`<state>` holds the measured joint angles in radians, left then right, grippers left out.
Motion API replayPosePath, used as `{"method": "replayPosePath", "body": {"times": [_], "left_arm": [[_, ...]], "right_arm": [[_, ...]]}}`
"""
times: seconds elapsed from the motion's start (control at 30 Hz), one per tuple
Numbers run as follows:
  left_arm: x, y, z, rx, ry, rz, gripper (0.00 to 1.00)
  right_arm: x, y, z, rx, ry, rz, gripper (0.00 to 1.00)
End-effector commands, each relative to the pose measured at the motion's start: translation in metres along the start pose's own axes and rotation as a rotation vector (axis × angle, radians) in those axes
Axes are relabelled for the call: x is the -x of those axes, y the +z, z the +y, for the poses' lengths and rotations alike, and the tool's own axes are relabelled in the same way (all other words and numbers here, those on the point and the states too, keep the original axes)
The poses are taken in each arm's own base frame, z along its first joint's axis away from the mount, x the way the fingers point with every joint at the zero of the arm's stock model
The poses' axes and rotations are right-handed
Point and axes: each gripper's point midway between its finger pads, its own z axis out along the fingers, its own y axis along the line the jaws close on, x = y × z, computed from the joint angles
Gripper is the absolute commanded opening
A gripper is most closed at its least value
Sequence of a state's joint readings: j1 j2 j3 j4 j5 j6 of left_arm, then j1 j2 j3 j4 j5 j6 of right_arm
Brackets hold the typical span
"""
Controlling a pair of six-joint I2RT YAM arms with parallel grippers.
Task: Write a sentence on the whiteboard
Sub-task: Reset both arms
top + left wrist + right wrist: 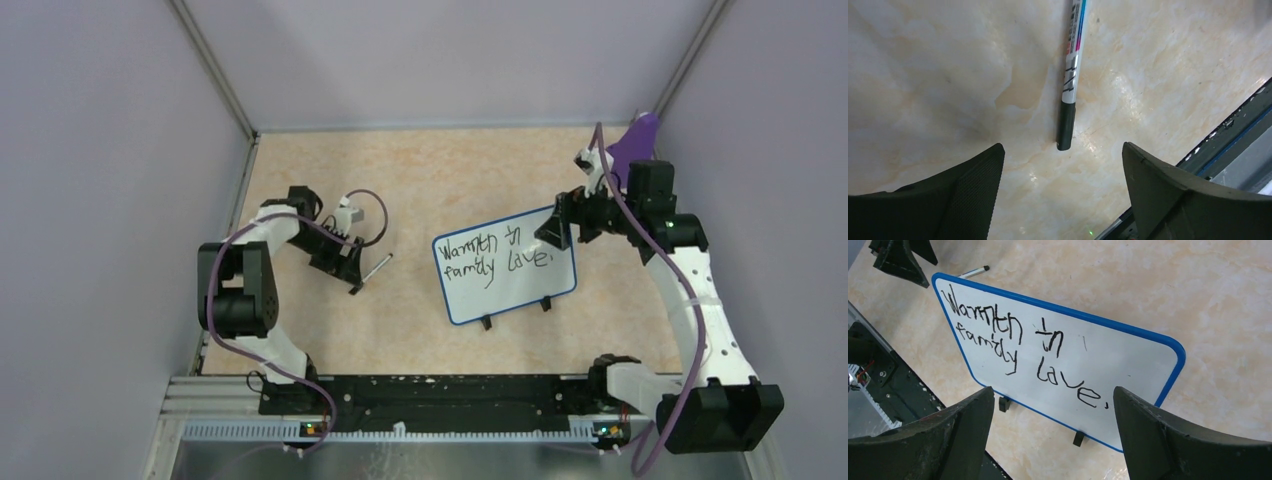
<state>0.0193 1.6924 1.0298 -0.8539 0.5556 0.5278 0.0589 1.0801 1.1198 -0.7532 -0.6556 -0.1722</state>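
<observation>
Our left gripper [1062,150] gapes empty over the marker [1070,75]; we lift straight up without nudging it. Our right gripper [1053,390], open and empty too, must not smear the sentence [1050,342].

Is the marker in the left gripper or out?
Out: the marker lies flat on the table, untouched by the open left gripper.
</observation>
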Motion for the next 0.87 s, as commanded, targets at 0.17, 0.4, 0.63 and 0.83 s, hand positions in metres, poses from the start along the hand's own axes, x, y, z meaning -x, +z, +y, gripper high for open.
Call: {"method": "replayPosePath", "body": {"times": [0.17,0.4,0.63,0.83], "left_arm": [[0.104,-0.09,-0.024,0.022,0.115,-0.274,0.99],[0.175,-0.172,-0.011,0.091,0.103,-0.551,0.99],[0.173,-0.184,0.024,0.178,-0.01,-0.651,0.99],[0.158,-0.178,0.033,0.222,-0.046,-0.671,0.99]], "right_arm": [[0.035,-0.033,-0.039,-0.064,0.023,-0.105,0.86],[0.034,-0.057,-0.09,-0.171,0.041,-0.117,0.86],[-0.007,-0.057,-0.132,-0.196,0.138,-0.077,0.85],[-0.03,-0.049,-0.144,-0.194,0.169,-0.043,0.85]]}}
